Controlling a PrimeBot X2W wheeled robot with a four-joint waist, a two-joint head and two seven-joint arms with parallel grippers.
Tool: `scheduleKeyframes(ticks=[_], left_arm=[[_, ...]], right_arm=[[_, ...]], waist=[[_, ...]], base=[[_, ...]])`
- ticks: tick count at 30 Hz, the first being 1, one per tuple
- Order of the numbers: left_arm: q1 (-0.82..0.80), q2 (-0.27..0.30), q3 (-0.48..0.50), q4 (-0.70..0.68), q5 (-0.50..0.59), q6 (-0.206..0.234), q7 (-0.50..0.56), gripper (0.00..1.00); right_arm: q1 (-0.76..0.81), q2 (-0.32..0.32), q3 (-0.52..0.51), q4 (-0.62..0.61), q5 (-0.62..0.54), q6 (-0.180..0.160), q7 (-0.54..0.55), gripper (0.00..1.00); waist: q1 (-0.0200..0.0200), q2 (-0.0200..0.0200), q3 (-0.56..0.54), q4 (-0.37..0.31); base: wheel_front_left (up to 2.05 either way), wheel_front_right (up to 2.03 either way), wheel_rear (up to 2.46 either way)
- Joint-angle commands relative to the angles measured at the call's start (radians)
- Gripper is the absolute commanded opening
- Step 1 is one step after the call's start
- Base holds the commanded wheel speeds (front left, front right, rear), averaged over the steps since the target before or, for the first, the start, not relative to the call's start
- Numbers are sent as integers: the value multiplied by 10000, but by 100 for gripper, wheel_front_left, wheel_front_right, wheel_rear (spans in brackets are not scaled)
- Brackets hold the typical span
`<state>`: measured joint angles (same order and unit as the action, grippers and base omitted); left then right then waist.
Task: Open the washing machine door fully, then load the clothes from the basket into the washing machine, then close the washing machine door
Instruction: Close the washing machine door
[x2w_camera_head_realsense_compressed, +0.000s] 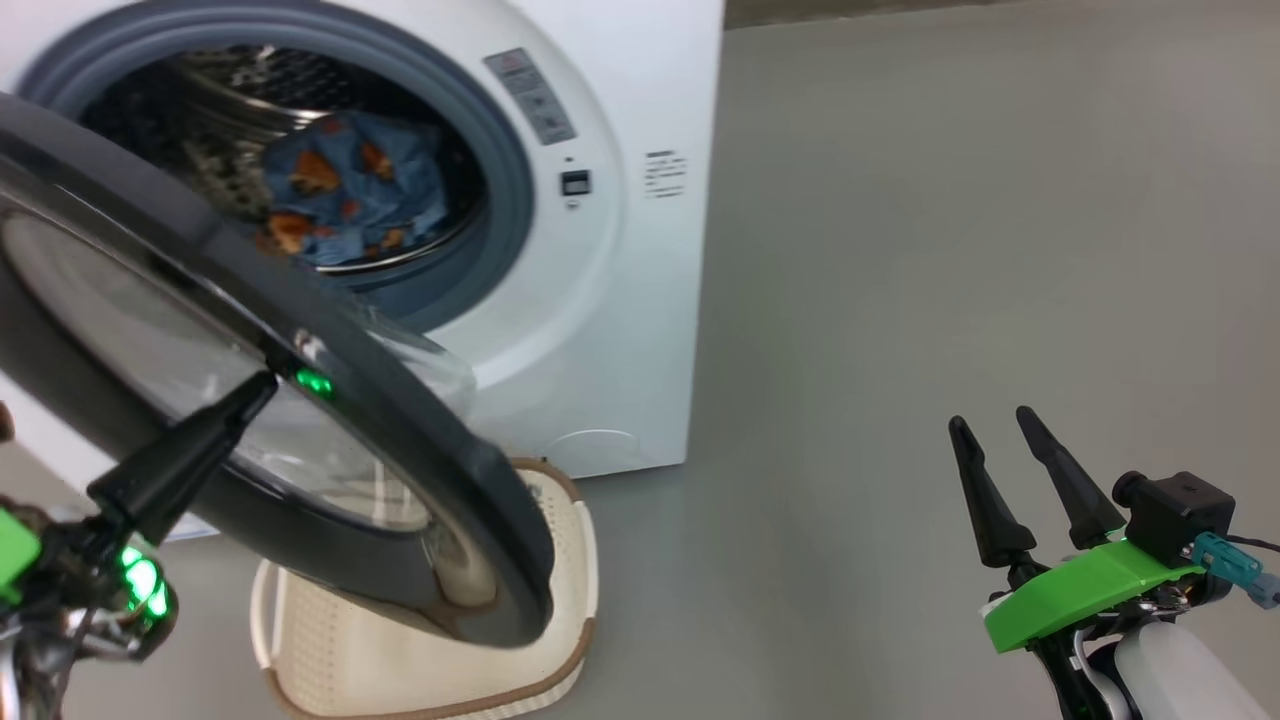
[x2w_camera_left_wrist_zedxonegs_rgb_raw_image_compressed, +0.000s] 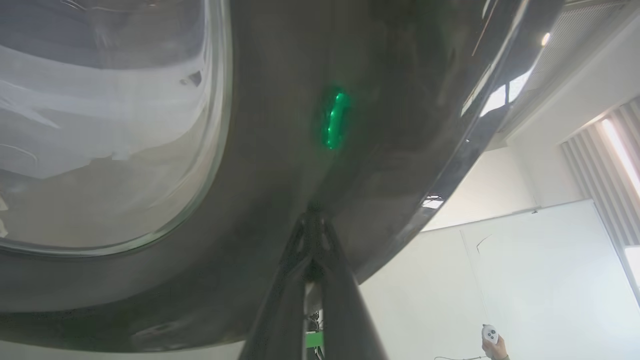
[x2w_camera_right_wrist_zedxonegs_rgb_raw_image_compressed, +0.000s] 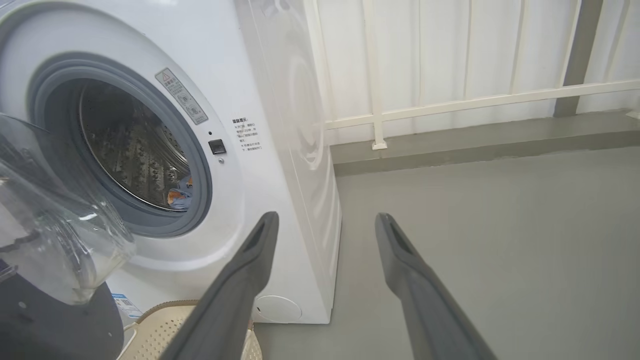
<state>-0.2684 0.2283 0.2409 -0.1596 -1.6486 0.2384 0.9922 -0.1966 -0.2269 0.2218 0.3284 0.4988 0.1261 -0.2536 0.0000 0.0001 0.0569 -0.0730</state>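
The white washing machine (x2w_camera_head_realsense_compressed: 620, 250) stands at the upper left, its drum holding the light blue clothes (x2w_camera_head_realsense_compressed: 350, 190) with orange patches. The black-rimmed washing machine door (x2w_camera_head_realsense_compressed: 420, 470) hangs partly swung across the opening. My left gripper (x2w_camera_head_realsense_compressed: 262, 388) is shut, its tips touching the door's outer black rim (x2w_camera_left_wrist_zedxonegs_rgb_raw_image_compressed: 280, 150) beside the glass window (x2w_camera_left_wrist_zedxonegs_rgb_raw_image_compressed: 100, 125). Below the door sits the cream basket (x2w_camera_head_realsense_compressed: 560, 640); what lies in it is hidden. My right gripper (x2w_camera_head_realsense_compressed: 990, 425) stands open over the floor at the lower right, holding nothing. The right wrist view shows the washing machine (x2w_camera_right_wrist_zedxonegs_rgb_raw_image_compressed: 280, 125), the clothes (x2w_camera_right_wrist_zedxonegs_rgb_raw_image_compressed: 181, 192), the door's glass bowl (x2w_camera_right_wrist_zedxonegs_rgb_raw_image_compressed: 55, 225) and the basket (x2w_camera_right_wrist_zedxonegs_rgb_raw_image_compressed: 165, 325).
Grey floor (x2w_camera_head_realsense_compressed: 950, 250) stretches to the machine's right. A white railing and wall (x2w_camera_right_wrist_zedxonegs_rgb_raw_image_compressed: 450, 75) stand behind it. A person's hand holding a white controller (x2w_camera_left_wrist_zedxonegs_rgb_raw_image_compressed: 492, 340) shows at the bottom of the left wrist view.
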Motion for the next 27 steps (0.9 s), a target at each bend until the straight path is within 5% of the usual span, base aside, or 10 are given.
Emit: scheduleKeyframes(ticks=[1,11,27], left_arm=[[-613,178,275,-129,152,-121,-157,0],[-1352,-9,23,675,604,-537,-661,0],[-1164,-49,-49,679,1041,-1185,-933,0]], right_arm=[[-242,-99,173,-253,-65,46,-82,100],[-293,-101,82,-300,-57,46,-82,100],[-198,-178,152,-193,-91,46,-82,100]], waist=[[0,-1,114,-478],[0,-1,326,-697],[0,-1,-53,173]], base=[[0,0,0],[0,0,0],[0,0,0]])
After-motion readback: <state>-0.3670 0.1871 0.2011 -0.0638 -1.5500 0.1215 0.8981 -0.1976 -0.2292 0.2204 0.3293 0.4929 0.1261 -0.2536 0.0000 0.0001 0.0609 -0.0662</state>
